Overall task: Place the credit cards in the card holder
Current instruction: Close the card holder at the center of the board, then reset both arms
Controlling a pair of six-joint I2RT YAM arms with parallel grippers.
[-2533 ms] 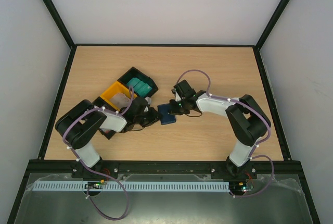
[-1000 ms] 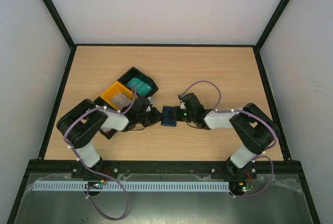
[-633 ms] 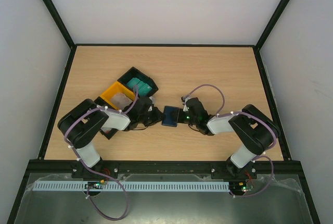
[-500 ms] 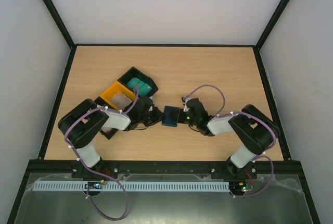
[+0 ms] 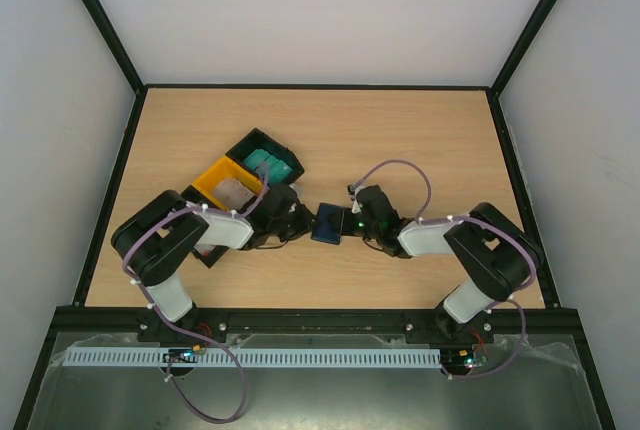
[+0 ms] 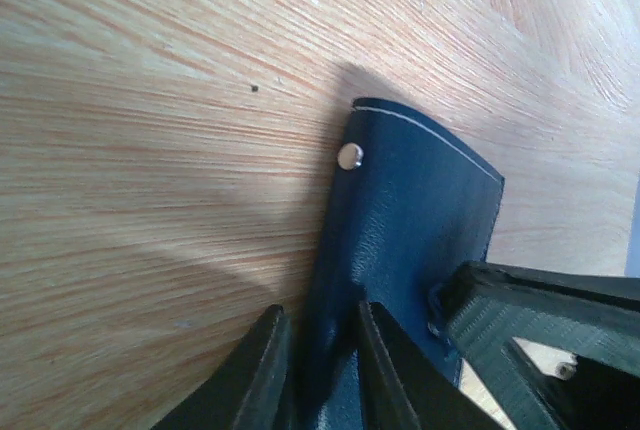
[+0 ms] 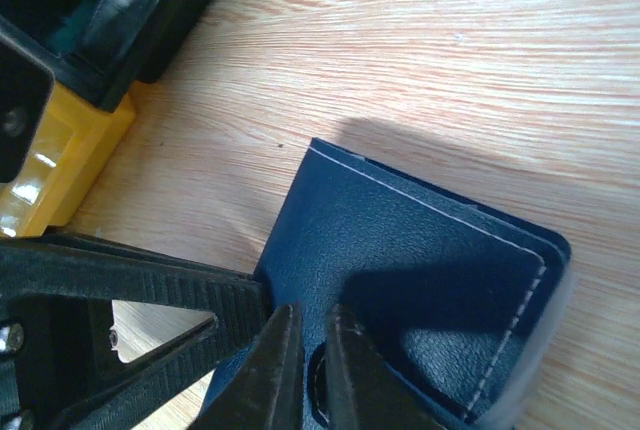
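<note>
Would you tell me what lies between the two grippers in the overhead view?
The navy card holder fills that gap; the left gripper and right gripper each pinch an edge.

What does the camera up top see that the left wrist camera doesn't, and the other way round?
Only the top view shows both whole arms and the black-and-yellow tray with teal cards in it. Only the left wrist view shows the shiny snap stud on the navy card holder, and the left gripper pinching its edge close up. Both views show the card holder lying on the wooden table.
</note>
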